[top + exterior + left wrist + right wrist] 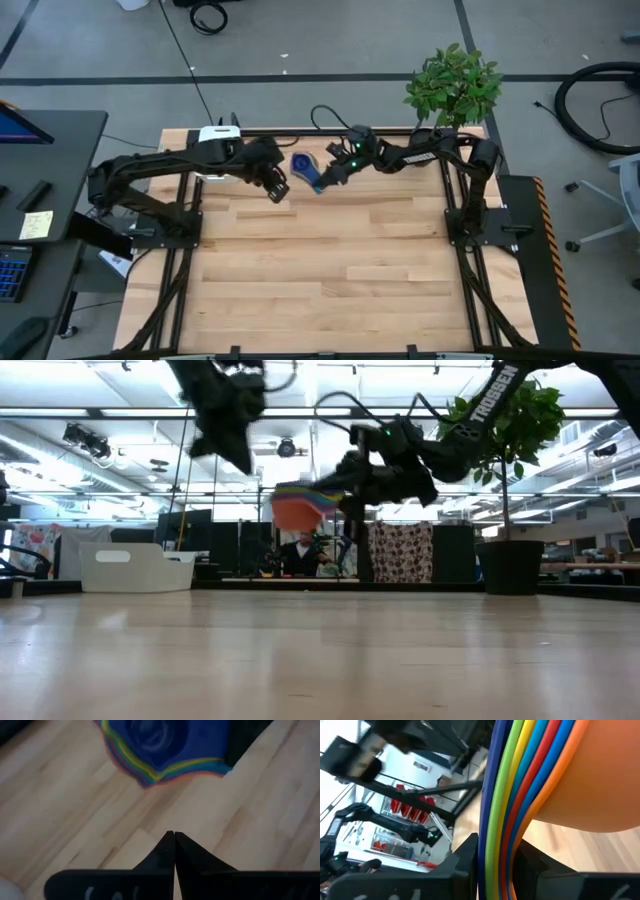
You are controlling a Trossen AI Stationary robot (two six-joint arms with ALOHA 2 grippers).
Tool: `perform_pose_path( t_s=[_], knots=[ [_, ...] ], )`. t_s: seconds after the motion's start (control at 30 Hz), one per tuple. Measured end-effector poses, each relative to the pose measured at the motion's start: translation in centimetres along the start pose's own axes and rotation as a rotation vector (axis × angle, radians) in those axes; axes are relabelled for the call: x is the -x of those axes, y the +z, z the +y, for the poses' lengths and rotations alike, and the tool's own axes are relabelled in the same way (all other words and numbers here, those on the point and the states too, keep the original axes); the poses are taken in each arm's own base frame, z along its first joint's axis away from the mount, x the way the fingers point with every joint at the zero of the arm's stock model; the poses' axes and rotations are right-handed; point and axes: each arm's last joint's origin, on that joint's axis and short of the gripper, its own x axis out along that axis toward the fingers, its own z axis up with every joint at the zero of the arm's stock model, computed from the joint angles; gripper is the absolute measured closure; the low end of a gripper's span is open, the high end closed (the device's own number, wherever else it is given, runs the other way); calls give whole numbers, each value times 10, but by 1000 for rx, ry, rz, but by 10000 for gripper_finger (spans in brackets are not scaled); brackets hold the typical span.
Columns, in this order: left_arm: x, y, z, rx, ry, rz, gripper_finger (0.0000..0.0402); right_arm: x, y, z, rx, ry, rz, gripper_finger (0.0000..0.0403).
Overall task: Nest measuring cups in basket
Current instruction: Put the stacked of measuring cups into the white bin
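measuring cups (305, 168) nested, clamped in right gripper (328, 178).

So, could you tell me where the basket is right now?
The white basket stands at the table's far edge on the left side, under the left arm, apart from the cup stack.

The table (330, 260) is pale wood in jointed planks, smooth with a faint satin sheen. The nested measuring cups (555, 775) look like smooth, glossy plastic, their stacked rims showing as clean coloured bands, the outermost bowl orange. The basket (135, 568) at the far left is white, matt plastic. Each tool, left tool (174, 851) and right tool (497, 855), has dark, matt, smooth fingers.
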Motion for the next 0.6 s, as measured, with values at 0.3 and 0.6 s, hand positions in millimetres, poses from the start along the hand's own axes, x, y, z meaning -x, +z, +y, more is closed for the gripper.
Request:
perform_pose_path(
  t_s=[0.3, 0.6],
  knots=[
    [41, -10, 6, 57, 25, -77, 393, -11, 62, 45, 114, -17, 26, 316],
    [70, -23, 17, 73, 89, -133, 393, -7, 101, 80, 168, -74, -23, 316]
  ],
)
